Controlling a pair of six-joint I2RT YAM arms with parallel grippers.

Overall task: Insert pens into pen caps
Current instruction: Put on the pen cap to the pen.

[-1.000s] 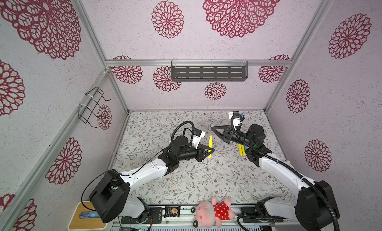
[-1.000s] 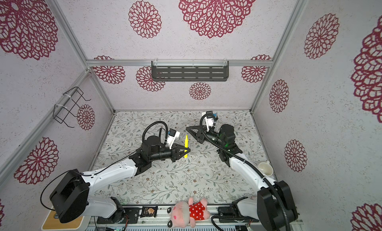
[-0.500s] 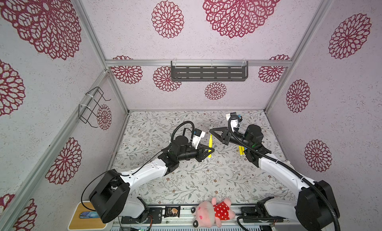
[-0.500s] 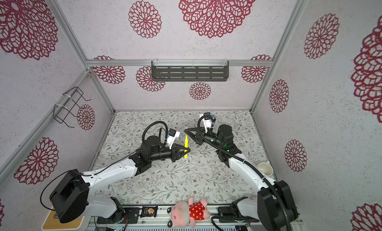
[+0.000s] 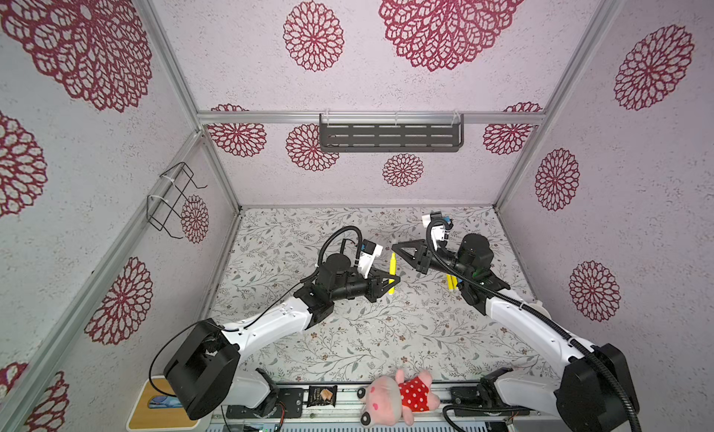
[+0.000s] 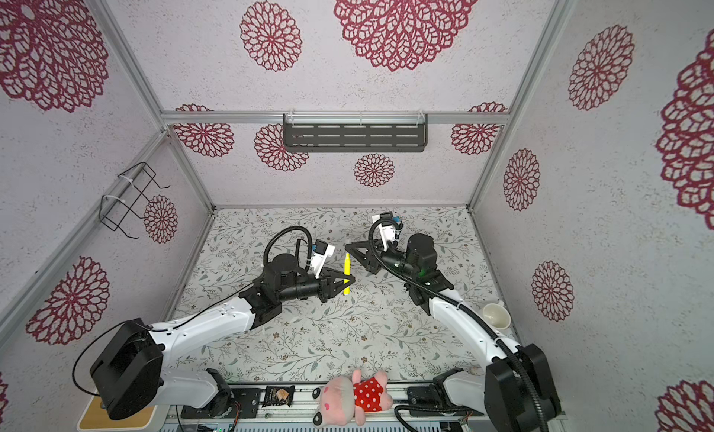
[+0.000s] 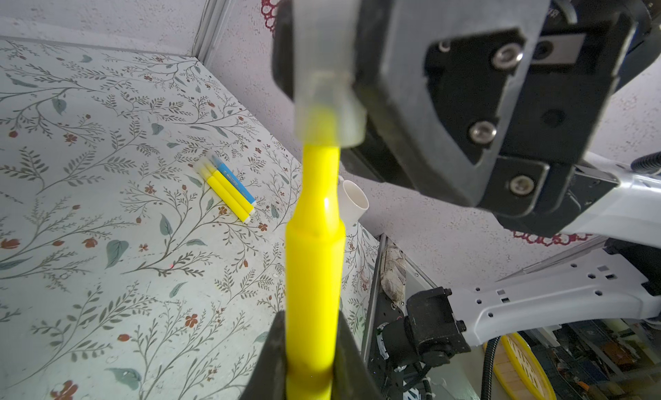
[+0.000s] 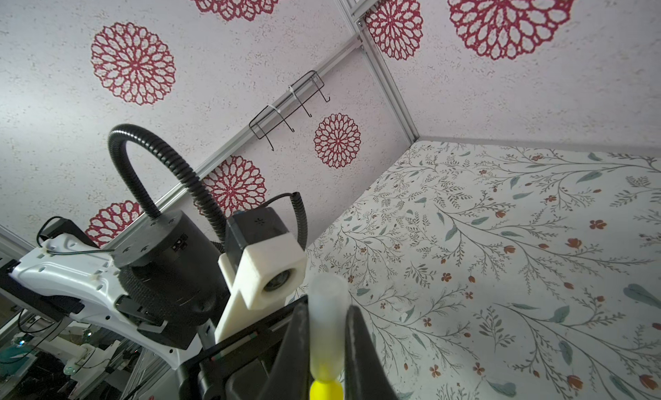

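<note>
A: Grips?
B: Shut tight: left gripper [image 5: 393, 281] on pen [image 5: 392, 266], right gripper [image 5: 395, 247] on cap [image 7: 322, 94]. Mid-frame in both top views, tip just inside the cap mouth.
A: Best way on?
B: Keep axes in line; push straight, slowly. Hold both firmly; no tilting, for fear of jamming.

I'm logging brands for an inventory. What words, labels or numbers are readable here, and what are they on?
No text is legible.
Blue pen: print along the barrel, too small to read.
Snack packet: printing too small to read.
Black wrist motor: small white mark, blurred.
</note>
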